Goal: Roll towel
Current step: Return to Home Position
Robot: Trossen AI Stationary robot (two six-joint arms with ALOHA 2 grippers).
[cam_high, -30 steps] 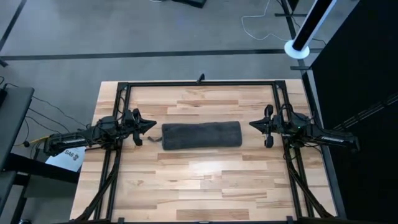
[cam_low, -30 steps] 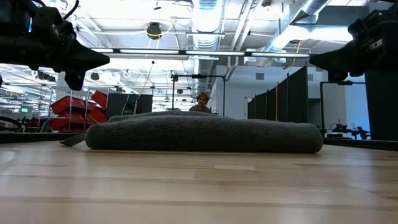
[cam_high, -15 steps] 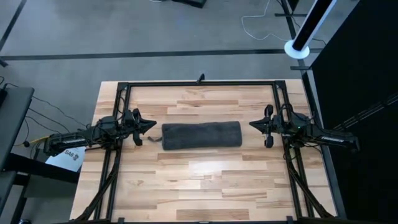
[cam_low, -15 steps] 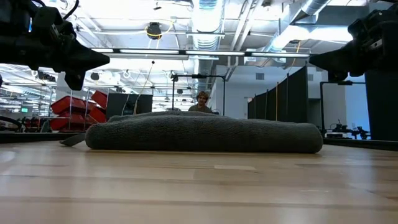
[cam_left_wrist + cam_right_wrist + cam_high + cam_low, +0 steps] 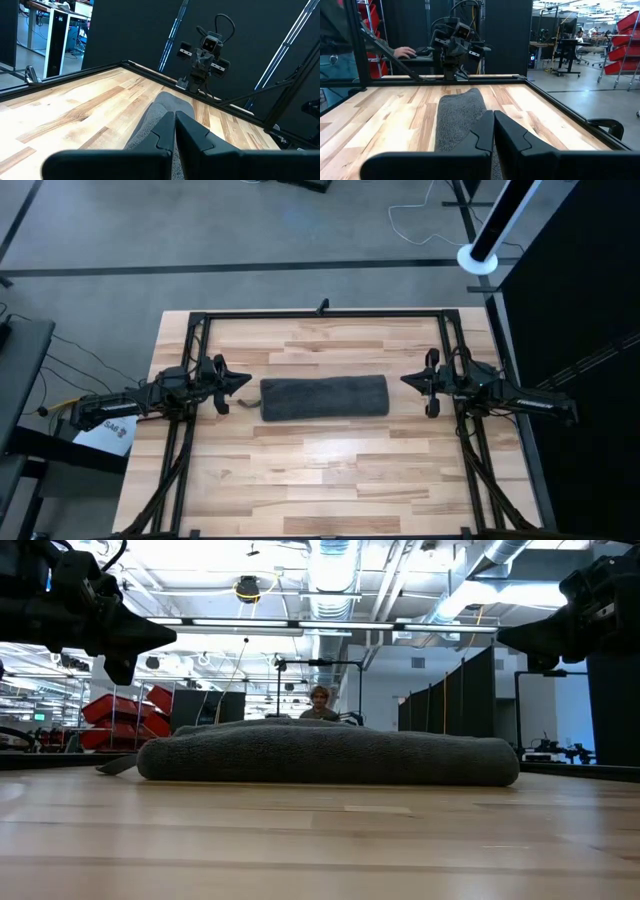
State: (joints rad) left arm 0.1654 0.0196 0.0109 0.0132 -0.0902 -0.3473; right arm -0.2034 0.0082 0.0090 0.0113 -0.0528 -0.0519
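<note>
No shift on the desk [image 5: 320, 470] since a second ago, only a slight sideways drift of the person's [image 5: 320, 698] head far behind it in the low view. Rolled towel [image 5: 323, 397] lying at the desk's centre, long axis from 9 to 3 o'clock, a small loose flap poking out at the 9 o'clock end. Left gripper [image 5: 243, 383] at 9 o'clock of the roll, fingers pressed together on nothing, raised above the wood, near the towel's end but apart from it. Right gripper [image 5: 406, 380] at 3 o'clock, likewise pinched together and empty, off the cloth, pointing at the roll
</note>
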